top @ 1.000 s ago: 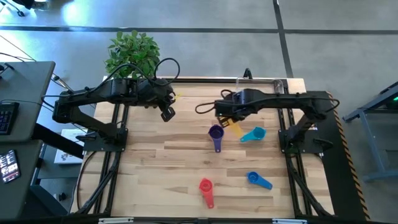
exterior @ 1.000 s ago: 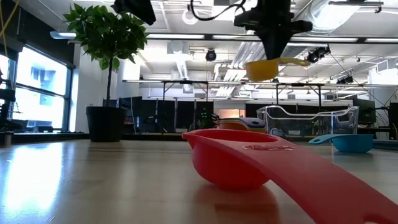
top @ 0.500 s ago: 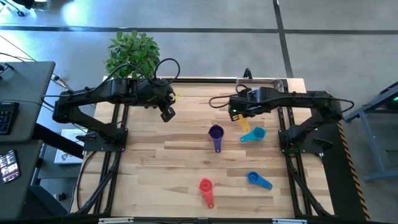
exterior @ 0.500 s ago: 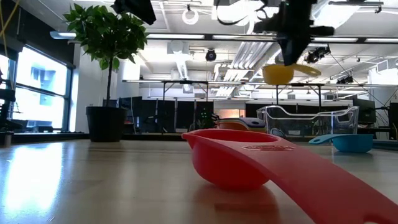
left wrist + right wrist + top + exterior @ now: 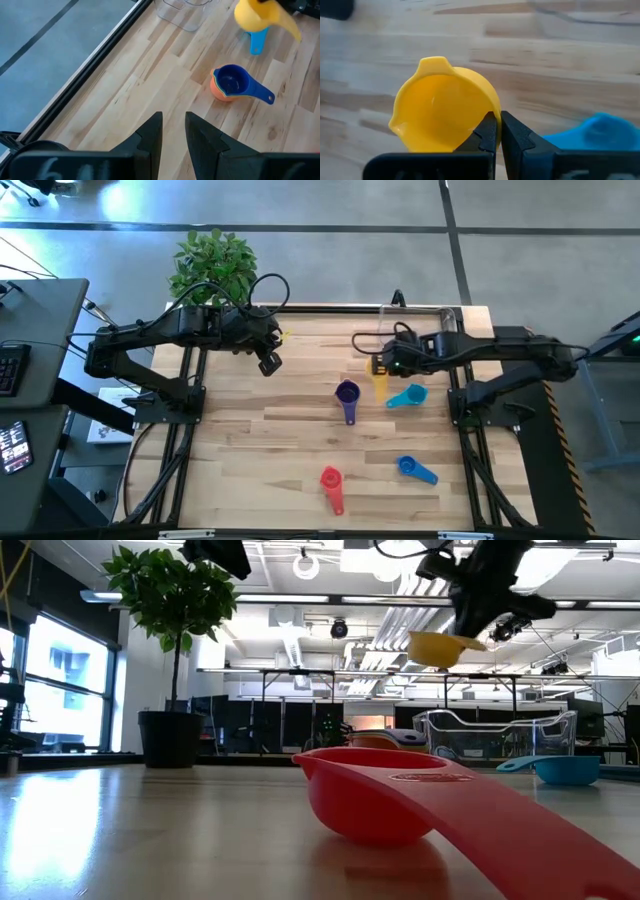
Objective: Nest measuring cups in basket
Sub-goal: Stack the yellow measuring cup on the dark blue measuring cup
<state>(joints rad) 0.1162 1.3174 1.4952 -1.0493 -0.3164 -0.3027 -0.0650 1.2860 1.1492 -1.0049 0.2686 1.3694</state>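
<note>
My right gripper [image 5: 386,366] is shut on a yellow measuring cup [image 5: 442,107], held high above the table [image 5: 437,648]. Below it lie a light blue cup [image 5: 408,396] and a purple cup [image 5: 347,393], which sits nested in an orange cup [image 5: 219,90]. A blue cup [image 5: 410,469] and a red cup [image 5: 331,483] rest near the front edge. The clear basket [image 5: 495,735] stands at the far right [image 5: 425,314]. My left gripper [image 5: 173,134] hangs over the far left [image 5: 268,363], slightly open with nothing between its fingers. My right gripper pinches the yellow cup at the rim on its handle side [image 5: 487,111], between its two fingers. The handle itself sticks out toward the table's front, past the fingers. They come slanting down from the table's right side. The cup hangs lifted clear, its mouth about level and its bowl beyond the fingertips.
A potted plant [image 5: 212,265] stands beyond the table's far left corner. Bare wood lies across the left half of the table [image 5: 240,450]. The red cup [image 5: 370,800] sits right in front of the low camera.
My right gripper has drawn back toward the table's right edge and sunk slightly, rolling its wrist. It has stayed shut on the yellow cup, which has turned about with it and remains clear of the table.
</note>
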